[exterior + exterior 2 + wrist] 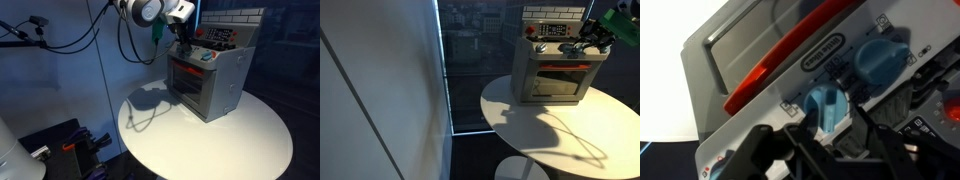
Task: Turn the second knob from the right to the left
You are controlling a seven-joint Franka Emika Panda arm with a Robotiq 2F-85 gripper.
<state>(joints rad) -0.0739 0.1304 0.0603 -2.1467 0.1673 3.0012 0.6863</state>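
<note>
The knob [828, 105] in hand is a blue one on the control panel along the top front of a toy oven [212, 85]. In the wrist view it sits low in the middle of the picture, with another blue knob [880, 62] just beside it, up and to the right. The row is cropped there and tiny in both exterior views, so I cannot confirm that this is the second from the right.

The gripper [830, 140] is down at the panel, at the oven's top right corner in an exterior view [588, 42]. Its dark fingers [780, 150] stand to either side of the nearer knob. Whether the jaws have actually closed on it or sit just short of it, the pictures do not let me tell — the contact is lost in shadow and blur.

As for progress, the approach looks done and the gripper looks lined up on a knob. The turn to the left itself I judge not yet made — nothing shows the knob at any clear angle. What is left is a firm hold, the twist, then letting go.

Below the panel runs the red door handle [790, 50]. The oven stands toward the far side of a round white table [235, 145].
</note>
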